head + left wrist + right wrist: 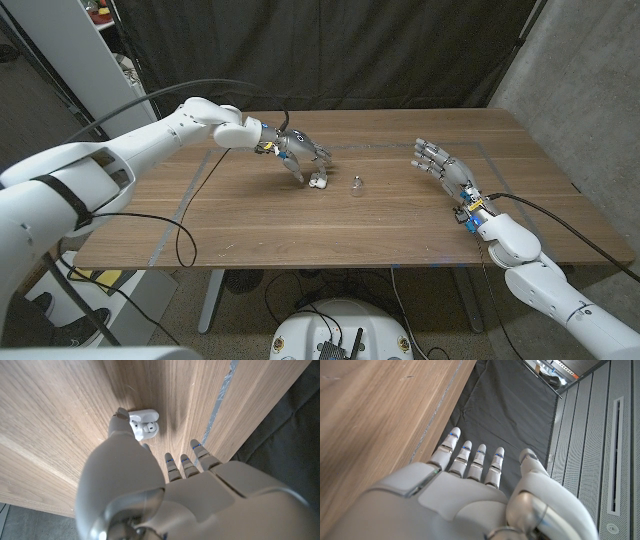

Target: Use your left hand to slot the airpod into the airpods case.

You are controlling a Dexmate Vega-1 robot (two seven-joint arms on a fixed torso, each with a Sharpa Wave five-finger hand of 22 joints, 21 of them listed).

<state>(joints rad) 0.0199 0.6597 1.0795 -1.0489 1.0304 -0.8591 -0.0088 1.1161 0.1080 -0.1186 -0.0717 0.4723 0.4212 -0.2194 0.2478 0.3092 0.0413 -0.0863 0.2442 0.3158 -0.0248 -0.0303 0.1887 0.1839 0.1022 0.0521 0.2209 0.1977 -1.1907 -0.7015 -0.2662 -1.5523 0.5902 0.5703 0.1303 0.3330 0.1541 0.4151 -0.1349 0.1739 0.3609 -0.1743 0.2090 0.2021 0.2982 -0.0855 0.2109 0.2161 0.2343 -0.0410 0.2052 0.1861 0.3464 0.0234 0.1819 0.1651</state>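
While the left robot hand point(131, 485) is touching the small white open case point(144, 423) with fingers spread, gentle pushing is working best.

Left white arm reaches far forward over the table; its grey, metal-fingered left hand point(296, 152) tilts down, fingertips point(121, 416) at the tabletop, the other fingers extended, nothing gripped. Right white arm lies along the table's right side; right hand point(445, 166) raised, fingers point(476, 462) straight and apart, holding nothing.
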